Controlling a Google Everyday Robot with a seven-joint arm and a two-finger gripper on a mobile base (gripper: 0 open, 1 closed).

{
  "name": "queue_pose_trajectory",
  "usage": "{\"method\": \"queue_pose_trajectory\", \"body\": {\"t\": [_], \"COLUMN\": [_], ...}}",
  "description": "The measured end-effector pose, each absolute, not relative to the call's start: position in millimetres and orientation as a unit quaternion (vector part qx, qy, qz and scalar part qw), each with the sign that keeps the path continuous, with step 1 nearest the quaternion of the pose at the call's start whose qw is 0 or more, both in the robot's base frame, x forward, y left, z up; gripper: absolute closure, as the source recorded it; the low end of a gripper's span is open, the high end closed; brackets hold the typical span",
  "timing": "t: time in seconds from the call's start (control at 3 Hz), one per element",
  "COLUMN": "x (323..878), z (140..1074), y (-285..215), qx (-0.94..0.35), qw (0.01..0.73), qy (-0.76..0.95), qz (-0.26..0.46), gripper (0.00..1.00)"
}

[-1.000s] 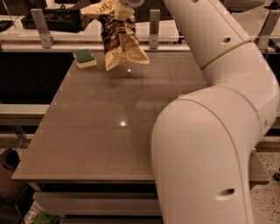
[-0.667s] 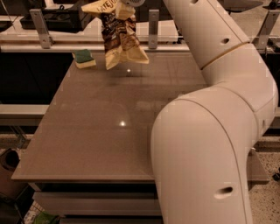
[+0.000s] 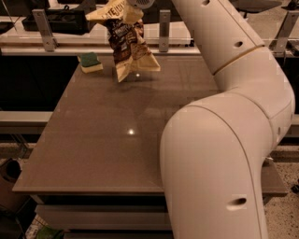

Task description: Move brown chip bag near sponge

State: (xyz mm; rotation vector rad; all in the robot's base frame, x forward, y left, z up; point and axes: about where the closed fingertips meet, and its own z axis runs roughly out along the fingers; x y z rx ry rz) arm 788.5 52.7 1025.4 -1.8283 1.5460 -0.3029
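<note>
The brown chip bag (image 3: 127, 44) hangs crumpled over the far part of the table (image 3: 117, 140), cream edges around a dark brown centre. Its lower corners are at or just above the tabletop. My gripper (image 3: 136, 3) is at the top edge of the view, opening at the bag's top, with most of it cut off by the frame. The sponge (image 3: 90, 62), green top over a yellow base, lies flat on the table just left of the bag, a small gap apart from it.
My large white arm (image 3: 224, 116) fills the right half of the view and hides the table's right side. A metal rail with upright posts (image 3: 163, 30) runs behind the far edge. The table's near edge (image 3: 88, 189) drops to the floor.
The bag has come down slightly toward the table. The sponge has not moved.
</note>
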Motion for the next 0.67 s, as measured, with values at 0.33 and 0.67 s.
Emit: {"method": "queue_pose_trajectory", "body": {"t": [0.33, 0.67], "x": [789.5, 790.4], "z": [1022.0, 1018.6], "y": [54.8, 56.8], "qx": [-0.709, -0.71], "qw": [0.354, 0.353], "qy": [0.598, 0.598], "qz": [-0.116, -0.115], "gripper": [0.13, 0.0]}}
